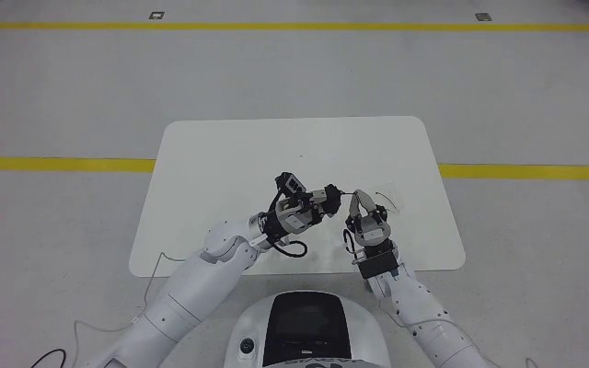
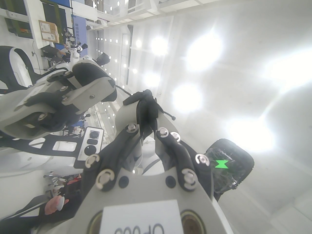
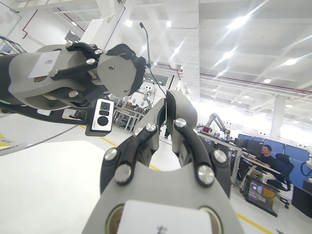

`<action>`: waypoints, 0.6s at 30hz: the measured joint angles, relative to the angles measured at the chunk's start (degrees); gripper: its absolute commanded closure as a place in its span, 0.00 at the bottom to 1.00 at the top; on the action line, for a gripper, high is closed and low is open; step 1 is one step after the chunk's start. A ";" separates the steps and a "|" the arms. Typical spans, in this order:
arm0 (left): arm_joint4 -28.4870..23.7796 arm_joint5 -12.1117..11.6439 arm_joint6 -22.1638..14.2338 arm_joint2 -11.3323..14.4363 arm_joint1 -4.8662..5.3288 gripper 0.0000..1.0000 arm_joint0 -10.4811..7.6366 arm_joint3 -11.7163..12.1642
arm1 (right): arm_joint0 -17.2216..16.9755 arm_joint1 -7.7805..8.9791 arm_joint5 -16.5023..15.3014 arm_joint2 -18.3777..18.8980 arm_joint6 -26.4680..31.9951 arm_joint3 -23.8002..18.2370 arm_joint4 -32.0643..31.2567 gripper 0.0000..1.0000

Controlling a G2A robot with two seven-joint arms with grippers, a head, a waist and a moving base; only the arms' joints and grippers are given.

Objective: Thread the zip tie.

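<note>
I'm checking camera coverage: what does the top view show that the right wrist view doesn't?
Top view's own: the table as a whole outline, and a thin dark strand lying on it near the right end effector. Right wrist view's own: the zip tie in detail, its head end standing free past the left end effector and its strap running on into the shut right end effector. Shared: both end effectors nearly tip to tip above the table.
</note>
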 measured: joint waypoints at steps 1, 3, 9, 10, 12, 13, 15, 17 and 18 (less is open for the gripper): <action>0.00 0.00 0.00 0.00 0.00 1.00 0.00 0.00 | -0.02 0.01 0.00 0.01 0.03 0.06 0.00 1.00; 0.00 0.00 0.00 0.00 0.00 1.00 0.00 0.00 | -0.06 0.02 -0.02 0.07 0.09 0.19 0.00 1.00; 0.00 0.00 0.00 0.00 0.00 1.00 0.00 0.00 | -0.30 0.01 -0.09 0.59 0.06 0.32 0.00 1.00; 0.00 0.00 0.00 0.00 0.00 1.00 0.00 0.00 | -0.34 0.01 -0.11 0.69 0.05 0.32 0.00 1.00; 0.00 0.00 0.00 0.00 0.00 1.00 0.00 0.00 | -0.43 -0.01 -0.16 0.94 0.05 0.31 0.00 1.00; 0.00 0.00 0.00 0.00 0.00 1.00 0.00 0.00 | -0.46 -0.01 -0.20 1.04 0.05 0.30 0.00 1.00; 0.00 0.00 0.00 0.00 0.00 1.00 0.00 0.00 | -0.51 -0.01 -0.27 1.24 0.01 0.29 0.00 1.00; 0.00 0.00 0.00 0.00 0.00 1.00 0.00 0.00 | -0.56 -0.01 -0.33 1.42 -0.02 0.27 0.00 1.00; 0.00 0.00 0.00 0.00 0.00 1.00 0.00 0.00 | -0.59 -0.01 -0.35 1.49 -0.03 0.26 0.00 1.00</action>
